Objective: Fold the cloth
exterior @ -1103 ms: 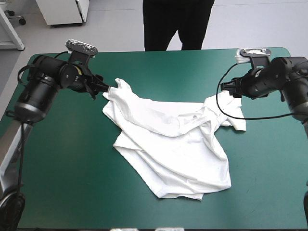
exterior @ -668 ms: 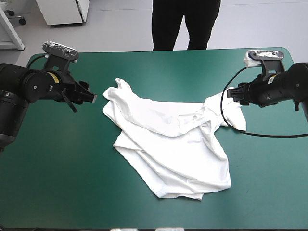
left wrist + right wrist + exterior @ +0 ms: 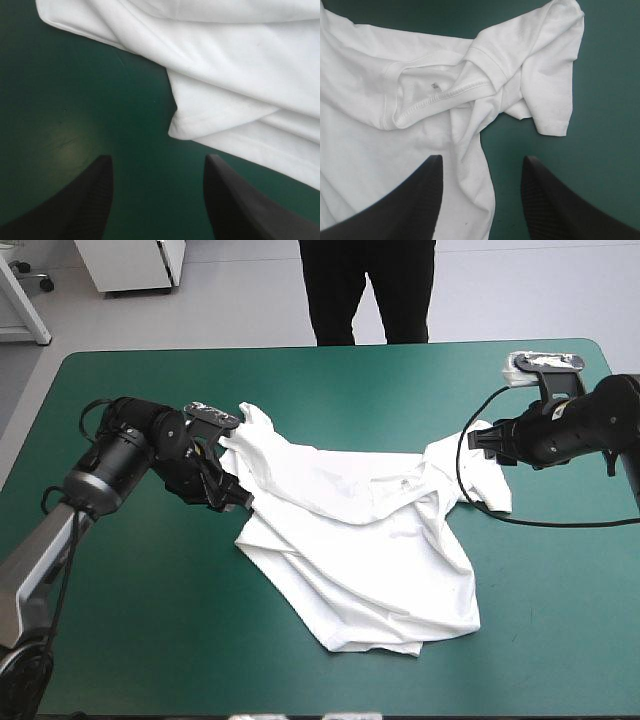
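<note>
Left pincer (image 3: 157, 162) and right pincer (image 3: 480, 161) gape empty at the left and right edges of the crumpled T-shirt (image 3: 360, 540) in the middle of the table (image 3: 120, 640), soft, light cloth probably best pinched at hem corners.

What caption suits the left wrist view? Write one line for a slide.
Open left gripper hovers over the teal-green cover, a hemmed corner of the white T-shirt just ahead of it.

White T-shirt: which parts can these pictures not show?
High view: lower layers of the crumpled white short-sleeved T-shirt, hidden under its own folds.
Left wrist view: most of it, cut off by the frame.
Right wrist view: the print on the collar label, too small to read.
</note>
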Robot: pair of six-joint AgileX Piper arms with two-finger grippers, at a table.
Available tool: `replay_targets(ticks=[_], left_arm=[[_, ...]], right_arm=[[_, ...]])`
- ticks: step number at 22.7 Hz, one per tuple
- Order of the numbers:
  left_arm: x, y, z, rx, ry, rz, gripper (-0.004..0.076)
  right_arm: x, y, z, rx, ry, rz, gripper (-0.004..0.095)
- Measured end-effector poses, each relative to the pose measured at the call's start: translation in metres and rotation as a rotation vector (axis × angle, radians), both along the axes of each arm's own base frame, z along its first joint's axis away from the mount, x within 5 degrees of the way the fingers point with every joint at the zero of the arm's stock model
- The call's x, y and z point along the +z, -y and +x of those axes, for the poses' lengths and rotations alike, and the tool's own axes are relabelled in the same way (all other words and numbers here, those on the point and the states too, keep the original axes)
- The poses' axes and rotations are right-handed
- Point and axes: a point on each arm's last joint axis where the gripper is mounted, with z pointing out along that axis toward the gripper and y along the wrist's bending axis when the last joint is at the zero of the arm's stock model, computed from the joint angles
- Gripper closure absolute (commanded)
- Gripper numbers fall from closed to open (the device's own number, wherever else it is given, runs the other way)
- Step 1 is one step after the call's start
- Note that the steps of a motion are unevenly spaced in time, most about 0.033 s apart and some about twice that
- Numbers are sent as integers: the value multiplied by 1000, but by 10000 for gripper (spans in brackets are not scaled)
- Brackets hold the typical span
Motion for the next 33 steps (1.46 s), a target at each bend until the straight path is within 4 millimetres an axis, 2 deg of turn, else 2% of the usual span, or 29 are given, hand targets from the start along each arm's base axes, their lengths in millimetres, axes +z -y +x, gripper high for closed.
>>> replay_targets(ticks=[4,9,15,17,19,21,24,25,28,30,32,33], left_arm=[[-26,7,16,-10,-69,23,332],[-74,14,23,-27,-174,23,332],[-102,17,27,-35,-191,14,332],[-120,21,30,-48,-235,17,332],[-124,25,31,-66,-243,32,339],[-129,28,31,-87,-258,59,454],[-130,32,30,-111,-264,67,697],[-130,34,30,-121,-265,62,727],[-130,41,26,-146,-275,46,731],[-129,41,26,-156,-276,46,731],[-129,41,26,-158,-275,45,733],[-129,41,26,-159,-275,45,733]], right_arm=[[0,1,0,-2,-1,-6,467],[-1,3,0,-11,2,-37,467],[-1,4,1,-12,2,-39,467],[-1,4,1,-14,2,-38,467],[-1,4,1,-14,2,-38,467],[-1,4,1,-14,2,-39,467],[-1,3,0,-13,2,-36,468],[-1,3,0,-12,1,-30,467],[0,-3,-1,0,-4,4,467],[-2,-18,-5,39,-12,1,467],[-11,-37,-18,64,-34,-40,454],[-21,-47,-30,74,-59,-81,403]])
